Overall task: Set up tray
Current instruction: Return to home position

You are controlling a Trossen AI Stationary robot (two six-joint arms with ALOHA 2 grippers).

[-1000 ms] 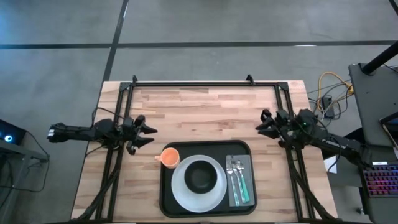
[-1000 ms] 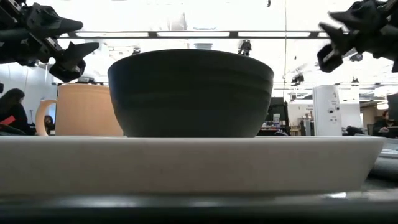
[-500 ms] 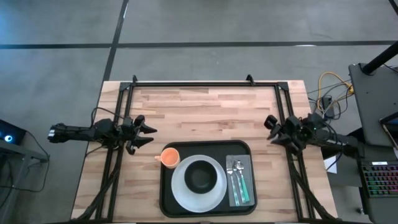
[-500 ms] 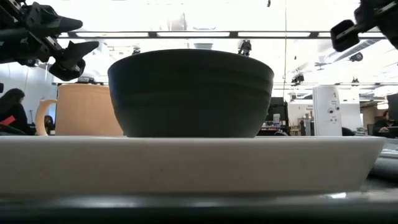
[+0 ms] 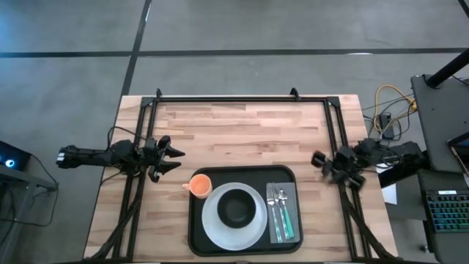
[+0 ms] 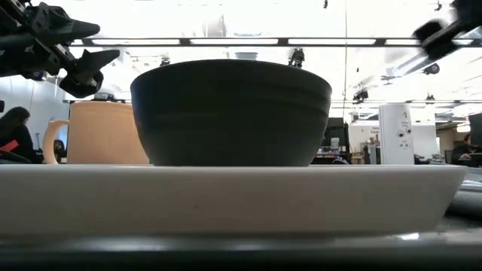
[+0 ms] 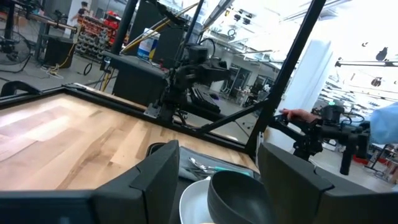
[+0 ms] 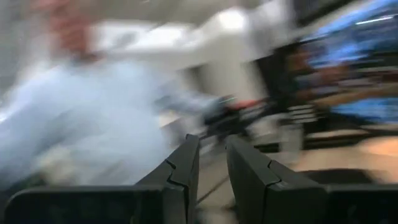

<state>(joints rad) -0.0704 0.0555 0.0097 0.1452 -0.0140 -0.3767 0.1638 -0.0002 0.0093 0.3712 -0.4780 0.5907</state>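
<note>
While the tray point(image 5: 195, 229) lies long axis left-right, left gripper point(image 5: 179, 160) is half open, right gripper point(image 5: 318, 161) barely parted

This is a robotics lab set in a large, open industrial hall. A pale butcher-block wooden table point(image 5: 242, 132) fitted with a black metal frame point(image 5: 242, 97) stands on a bare grey concrete floor point(image 5: 234, 29). Loose yellow and orange cables point(image 5: 387, 95) and a backlit computer keyboard point(image 5: 447, 214) lie alongside. Long ceiling strip lights point(image 6: 226, 41), stocked storage shelving point(image 7: 93, 28) and a seated person point(image 6: 13, 128) fill the room behind.
</note>
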